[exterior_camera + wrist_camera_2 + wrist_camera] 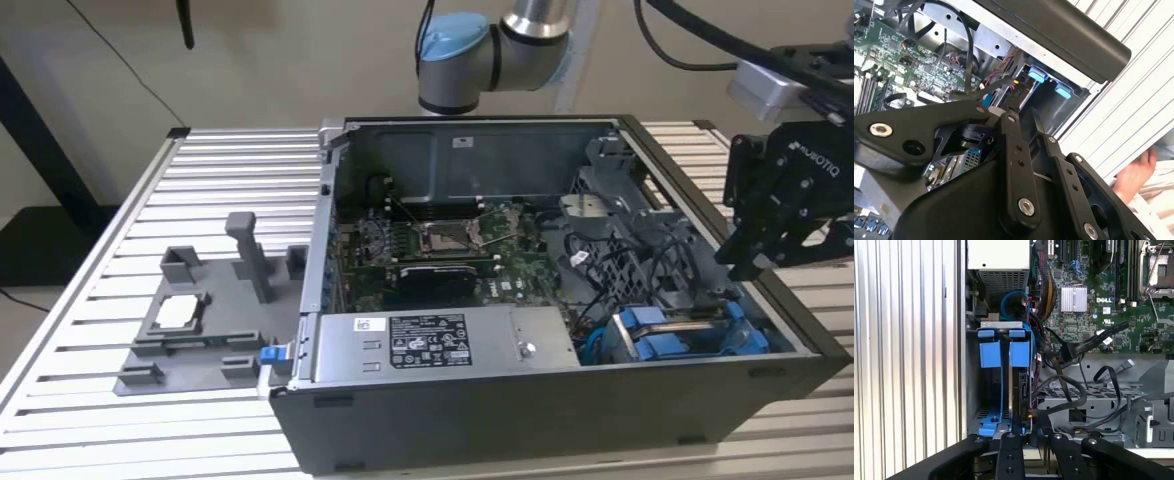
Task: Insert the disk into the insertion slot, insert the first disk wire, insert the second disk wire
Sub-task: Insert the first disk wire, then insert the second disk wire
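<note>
Slatted metal desk (80,400), with the dark grey computer case (534,420) lying open on it. A grey fixture (200,345) sits on the desk off the case's side, at the exterior view's left.

Gripper (751,268) hangs over the case wall at the exterior view's right. The fingers (1013,150) are drawn together, with nothing visibly pinched between them.

Insertion slot (683,332) is in the near corner of the case, below the gripper and toward the exterior view's left.

Disk (1021,390) is already seated in that slot, standing on edge between blue carrier tabs (1019,352). In the first wrist view its long axis runs straight out from the fingertips, which line up over its near end.

Loose black wire with connector (1070,350) lies just beside the slot, apart from the disk. By the look of it, it is not yet plugged.

A person's hand (1134,175) is at the desk edge.
</note>
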{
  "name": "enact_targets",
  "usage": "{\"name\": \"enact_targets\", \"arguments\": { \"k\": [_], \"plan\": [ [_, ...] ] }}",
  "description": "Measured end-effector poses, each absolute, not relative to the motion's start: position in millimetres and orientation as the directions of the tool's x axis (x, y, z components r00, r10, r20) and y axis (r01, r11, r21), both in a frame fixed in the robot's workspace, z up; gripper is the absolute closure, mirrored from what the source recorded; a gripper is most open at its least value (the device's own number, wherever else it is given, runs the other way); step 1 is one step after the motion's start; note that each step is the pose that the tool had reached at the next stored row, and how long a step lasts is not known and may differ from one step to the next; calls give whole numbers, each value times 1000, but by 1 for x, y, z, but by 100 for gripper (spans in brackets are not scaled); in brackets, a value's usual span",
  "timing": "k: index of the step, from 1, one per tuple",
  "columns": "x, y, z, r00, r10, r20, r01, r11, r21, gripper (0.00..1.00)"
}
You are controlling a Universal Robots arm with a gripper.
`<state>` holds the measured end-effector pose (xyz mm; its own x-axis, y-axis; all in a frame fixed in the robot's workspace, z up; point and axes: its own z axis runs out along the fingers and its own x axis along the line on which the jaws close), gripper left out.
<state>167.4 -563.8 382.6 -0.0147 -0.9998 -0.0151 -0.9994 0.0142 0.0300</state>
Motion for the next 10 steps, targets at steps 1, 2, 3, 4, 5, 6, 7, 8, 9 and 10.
{"name": "enact_targets", "arguments": {
  "k": [1, 2, 3, 4, 5, 6, 7, 8, 9, 10],
  "plan": [
    [167, -564, 383, -15, -1000, -15, -999, 14, 30, 73],
    [167, -563, 383, -15, -1000, -14, -999, 14, 30, 73],
    [167, -563, 383, -15, -1000, -14, -999, 14, 30, 73],
    [167, -561, 383, -15, -1000, -14, -999, 14, 30, 73],
    [167, -560, 383, -15, -1000, -14, -999, 14, 30, 73],
    [167, -558, 383, -15, -1000, -14, -999, 14, 30, 73],
    [166, -556, 383, -15, -1000, -14, -999, 15, 30, 73],
    [166, -554, 383, -15, -1000, -14, -999, 15, 30, 73],
    [166, -552, 383, -15, -1000, -14, -999, 15, 30, 73],
    [166, -549, 383, -15, -1000, -13, -999, 15, 30, 73]
  ]
}}
